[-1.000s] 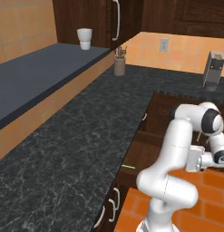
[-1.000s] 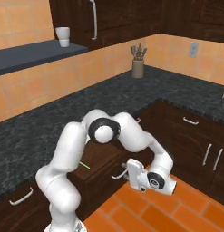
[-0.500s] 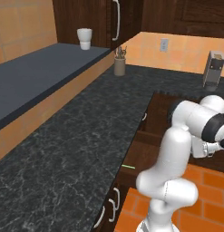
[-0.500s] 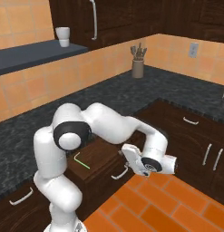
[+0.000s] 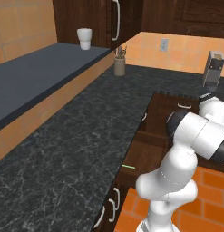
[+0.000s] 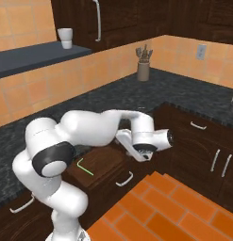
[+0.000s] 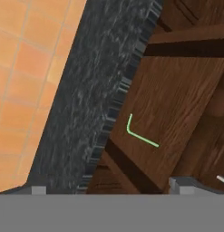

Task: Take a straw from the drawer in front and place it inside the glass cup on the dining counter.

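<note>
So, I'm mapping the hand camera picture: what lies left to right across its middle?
Orange tiled wall → black speckled stone counter → bent green straw on the brown wooden drawer floor.

The left base view looks forward and down from behind the arm's left, along the black speckled counter point(image 5: 86, 136) toward the far corner and the utensil holder point(image 5: 119, 63). The right base view looks from behind the arm's right, facing the same counter point(image 6: 184, 92) and the holder point(image 6: 143, 70). Both share the open drawer point(image 5: 145, 156) point(image 6: 101, 162). The hand view looks down from nearer onto the drawer's floor point(image 7: 177, 90), counter edge point(image 7: 90, 90) alongside.
</note>
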Motion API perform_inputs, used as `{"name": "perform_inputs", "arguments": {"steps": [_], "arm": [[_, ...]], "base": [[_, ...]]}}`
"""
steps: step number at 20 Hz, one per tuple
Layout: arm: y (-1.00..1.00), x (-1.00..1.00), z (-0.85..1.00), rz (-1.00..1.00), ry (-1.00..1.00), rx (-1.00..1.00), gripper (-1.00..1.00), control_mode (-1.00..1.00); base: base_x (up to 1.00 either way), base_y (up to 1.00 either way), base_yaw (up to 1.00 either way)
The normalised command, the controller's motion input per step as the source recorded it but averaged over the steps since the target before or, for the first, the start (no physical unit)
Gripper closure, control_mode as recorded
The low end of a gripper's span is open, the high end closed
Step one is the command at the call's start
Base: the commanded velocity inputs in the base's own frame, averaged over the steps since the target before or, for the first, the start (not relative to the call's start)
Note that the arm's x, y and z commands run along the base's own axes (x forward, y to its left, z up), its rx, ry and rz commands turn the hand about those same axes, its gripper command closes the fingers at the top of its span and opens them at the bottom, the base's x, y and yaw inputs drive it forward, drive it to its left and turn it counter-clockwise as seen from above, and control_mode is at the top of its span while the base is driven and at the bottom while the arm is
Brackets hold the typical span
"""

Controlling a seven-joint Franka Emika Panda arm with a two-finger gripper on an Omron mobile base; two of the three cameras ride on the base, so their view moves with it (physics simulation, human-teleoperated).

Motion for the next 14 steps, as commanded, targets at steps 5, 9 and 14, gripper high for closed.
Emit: {"name": "perform_inputs", "arguments": {"steps": [5,9,14], "arm": [[0.22,0.62,0.16,0.05,0.23,-0.13,-1.0,-1.0],[0.07,0.5,-0.1,0.02,0.23,-0.1,-1.0,-1.0],[0.07,0.18,-0.39,0.03,0.1,-0.15,-1.0,-1.0]], "base": [[0.0,0.0,0.0],[0.0,0.0,0.0],[0.0,0.0,0.0]]}}
